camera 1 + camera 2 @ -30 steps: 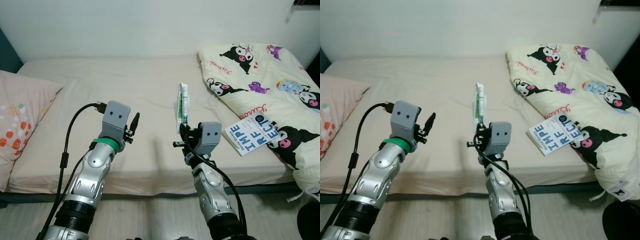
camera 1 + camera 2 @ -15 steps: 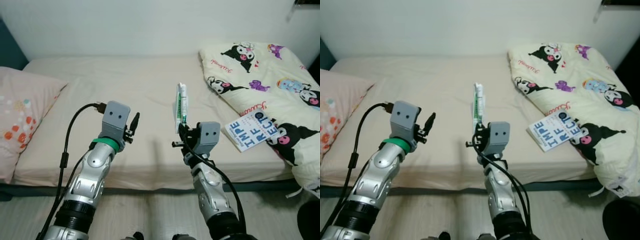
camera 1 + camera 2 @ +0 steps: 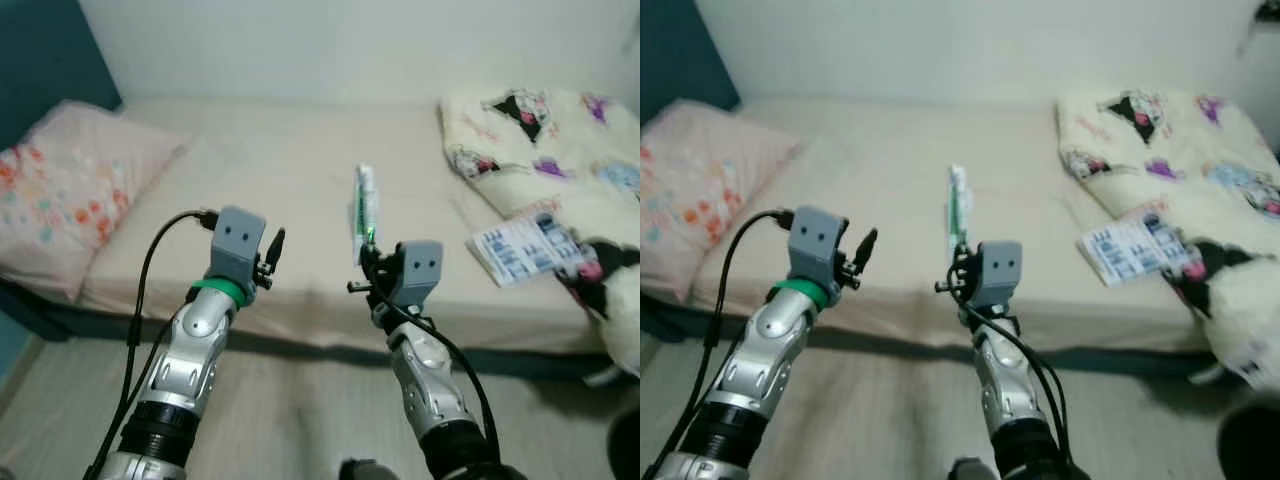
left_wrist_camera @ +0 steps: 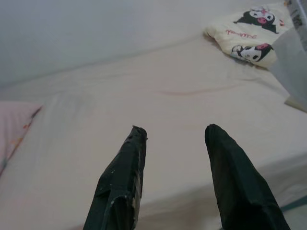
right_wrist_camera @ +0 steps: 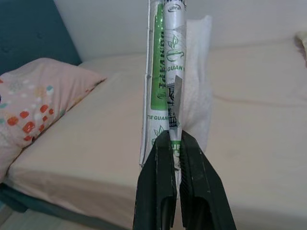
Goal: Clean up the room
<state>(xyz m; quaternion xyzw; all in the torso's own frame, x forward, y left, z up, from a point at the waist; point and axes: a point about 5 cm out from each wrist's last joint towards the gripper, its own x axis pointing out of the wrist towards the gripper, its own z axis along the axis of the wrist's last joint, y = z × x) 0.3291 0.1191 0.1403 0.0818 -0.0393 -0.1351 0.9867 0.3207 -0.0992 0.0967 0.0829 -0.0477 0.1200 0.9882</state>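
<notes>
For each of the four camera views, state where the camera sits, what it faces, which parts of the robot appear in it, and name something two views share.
Left eye view: on the head, looking down at the bed, pillow, book; both silver arms show.
Right eye view: same head, same scene slightly shifted; right gripper holds the green-and-white packet upright.
Left wrist view: along the left gripper, fingers apart, toward the bed and the cartoon-print blanket.
Right wrist view: along the closed fingers clamping the packet.
Shared: packet, pillow and bed appear in the eye views and the right wrist view.

Glossy plastic packet (image 5: pixel 167 76) in matt black right pincer (image 5: pixel 175 143); matt cloth bed (image 3: pixel 260 180).
</notes>
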